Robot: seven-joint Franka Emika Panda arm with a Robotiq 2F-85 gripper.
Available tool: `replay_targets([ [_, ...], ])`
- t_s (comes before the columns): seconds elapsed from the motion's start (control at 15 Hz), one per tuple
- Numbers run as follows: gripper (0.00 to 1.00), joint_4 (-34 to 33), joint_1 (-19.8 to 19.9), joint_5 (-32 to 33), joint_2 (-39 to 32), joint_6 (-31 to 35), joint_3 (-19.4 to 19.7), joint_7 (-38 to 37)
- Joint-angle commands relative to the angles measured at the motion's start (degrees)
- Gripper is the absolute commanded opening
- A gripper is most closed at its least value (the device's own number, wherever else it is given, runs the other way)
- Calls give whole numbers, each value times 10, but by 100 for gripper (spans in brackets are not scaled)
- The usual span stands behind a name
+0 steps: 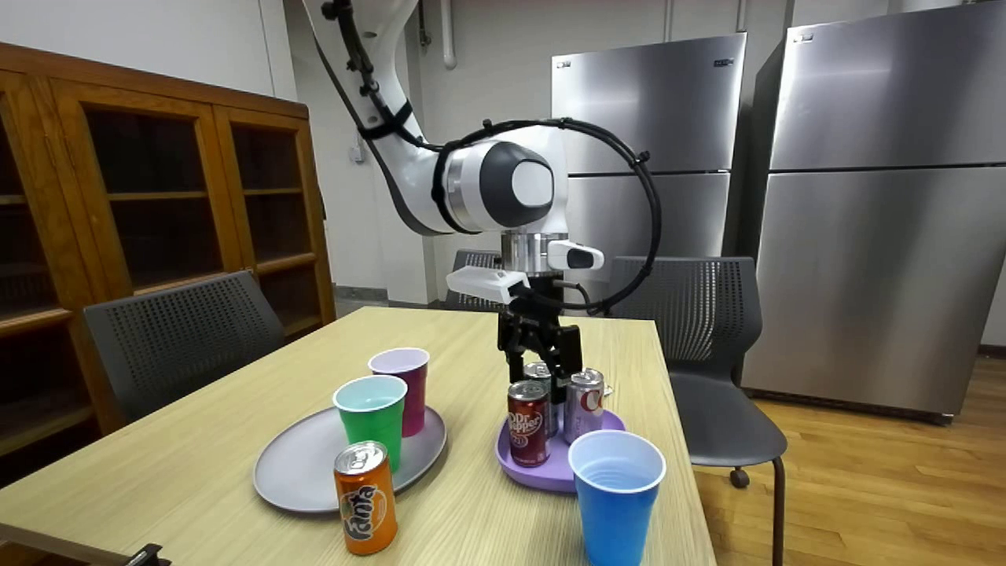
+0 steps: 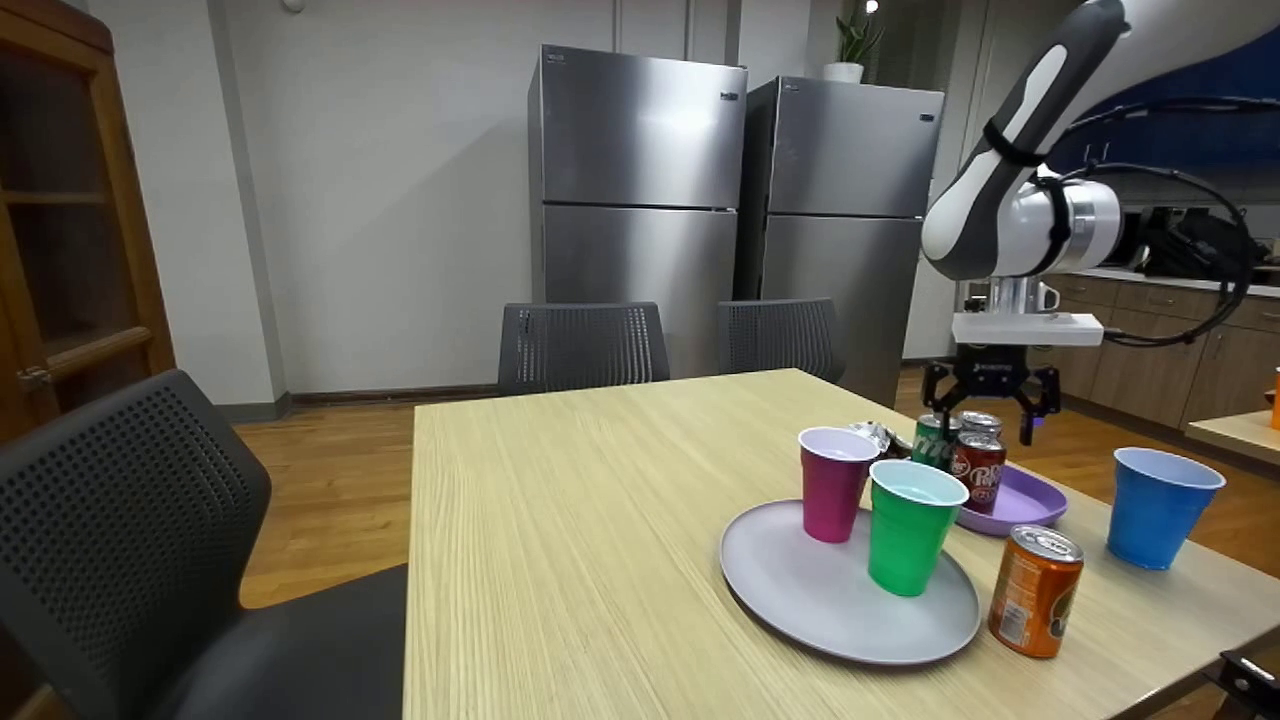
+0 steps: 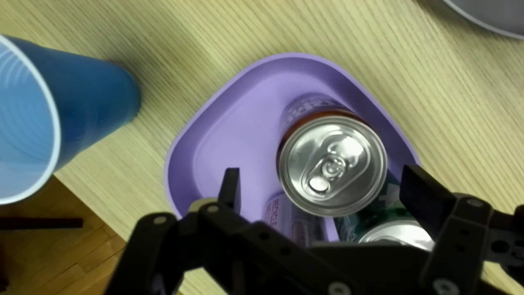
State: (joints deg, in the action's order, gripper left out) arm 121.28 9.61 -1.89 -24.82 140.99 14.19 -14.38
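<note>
My gripper [image 3: 325, 190] points down over a purple tray [image 3: 233, 139], its two fingers wide apart. Three upright cans stand close together in that tray. The Dr Pepper can [image 1: 527, 428] is in front in an exterior view; its silver lid shows between the fingers in the wrist view, with a gap on either side. Behind it are a green can [image 2: 933, 446] and a silver can with red lettering [image 1: 584, 410], both partly hidden by the gripper in the wrist view. Whether a finger touches the green or silver can I cannot tell. Nothing appears held.
A blue cup [image 1: 617, 495] stands beside the tray near the table edge. On a grey plate [image 2: 790, 590] are a green cup [image 2: 912, 530] and a magenta cup [image 2: 835, 490]. An orange Fanta can [image 1: 365, 499] stands by the plate. Foil [image 2: 880, 437] lies behind the magenta cup.
</note>
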Motion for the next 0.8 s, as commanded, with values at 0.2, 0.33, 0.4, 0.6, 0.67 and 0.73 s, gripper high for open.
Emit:
replay_targets([
  [0.2,100,62,-17,45,96,4,29,-42],
  [0.33,100,78,-18,59,121,3,33,-51],
  [0.4,100,86,-17,64,133,3,32,-55],
  [0.6,100,114,-14,80,170,1,30,-65],
  [0.67,100,124,-12,86,182,0,29,-65],
  [0.73,100,135,-10,90,193,-2,27,-64],
])
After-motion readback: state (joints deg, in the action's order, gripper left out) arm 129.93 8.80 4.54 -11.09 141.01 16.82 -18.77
